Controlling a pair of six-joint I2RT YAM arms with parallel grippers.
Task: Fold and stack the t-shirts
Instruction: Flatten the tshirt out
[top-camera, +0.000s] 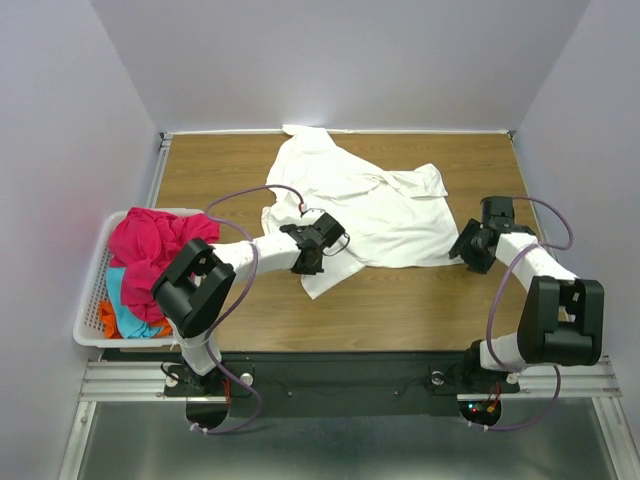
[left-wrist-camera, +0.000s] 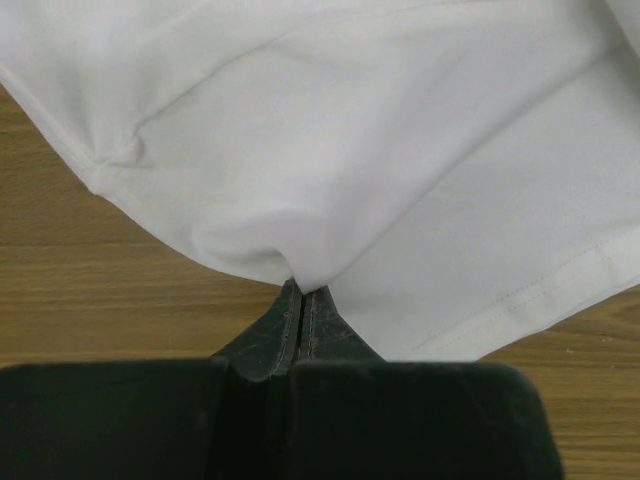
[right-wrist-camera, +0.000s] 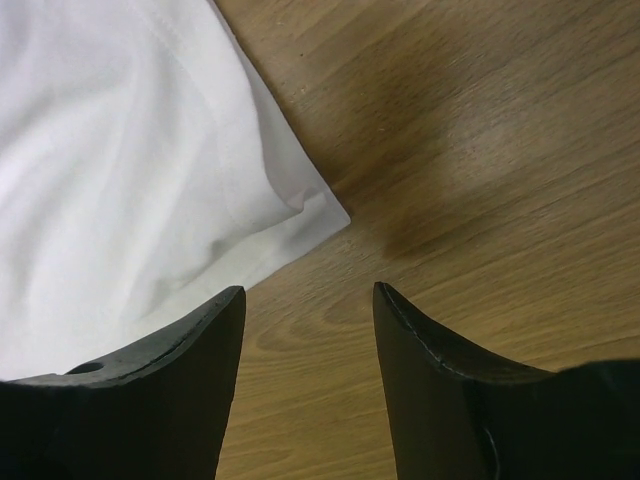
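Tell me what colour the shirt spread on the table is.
White. The t-shirt shows best in the top external view.

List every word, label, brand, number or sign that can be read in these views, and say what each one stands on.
None: no text can be read in any of the three views.
The white t-shirt shows only plain cloth and seams, also in both wrist views.
The basket and the wooden table bear no lettering that can be made out.

Cyan shirt half-buried; orange shirt too.
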